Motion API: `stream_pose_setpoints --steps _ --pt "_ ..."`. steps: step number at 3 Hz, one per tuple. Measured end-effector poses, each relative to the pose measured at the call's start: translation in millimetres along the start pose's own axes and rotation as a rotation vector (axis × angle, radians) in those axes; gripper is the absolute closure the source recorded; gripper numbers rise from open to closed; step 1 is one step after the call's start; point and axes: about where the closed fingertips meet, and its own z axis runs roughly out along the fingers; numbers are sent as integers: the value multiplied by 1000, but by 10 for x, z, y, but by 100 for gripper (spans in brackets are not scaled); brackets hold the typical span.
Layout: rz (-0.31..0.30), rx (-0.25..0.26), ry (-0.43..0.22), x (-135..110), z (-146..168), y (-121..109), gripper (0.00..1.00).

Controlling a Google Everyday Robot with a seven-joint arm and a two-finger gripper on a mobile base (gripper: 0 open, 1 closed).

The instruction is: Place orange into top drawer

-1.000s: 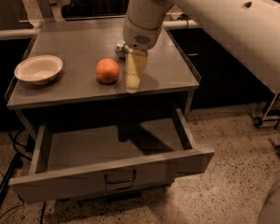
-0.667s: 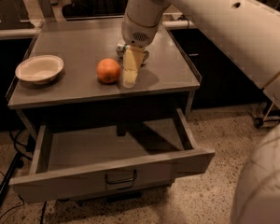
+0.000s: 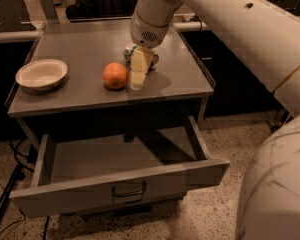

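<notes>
The orange [image 3: 115, 75] is a round fruit resting on the grey tabletop [image 3: 90, 44], left of centre. My gripper [image 3: 137, 81] hangs from the white arm just to the right of the orange, its pale fingers [image 3: 139, 68] pointing down well above the tabletop, beside the fruit and not around it. The top drawer [image 3: 115, 181] stands pulled open below the tabletop, wide and shallow, with nothing visible inside. Its curved metal handle [image 3: 128, 190] sits at the centre of the front panel.
A white bowl [image 3: 41, 74] sits at the left of the tabletop. A silver-green can [image 3: 132, 50] lies behind the gripper, partly hidden by it. The big white arm fills the upper right and right edge. Cables lie on the speckled floor at lower left.
The gripper has moved left and farther back, closer to the orange. The orange, bowl and drawer have not moved.
</notes>
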Motion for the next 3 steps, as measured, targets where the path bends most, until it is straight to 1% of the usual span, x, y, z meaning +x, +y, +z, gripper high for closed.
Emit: stream_pose_setpoints --steps 1,2,3 --pt "-6 -25 -17 -32 90 -10 0" --pt "-33 -48 -8 -87 194 -108 0" --pt "-52 -82 -45 -267 376 -26 0"
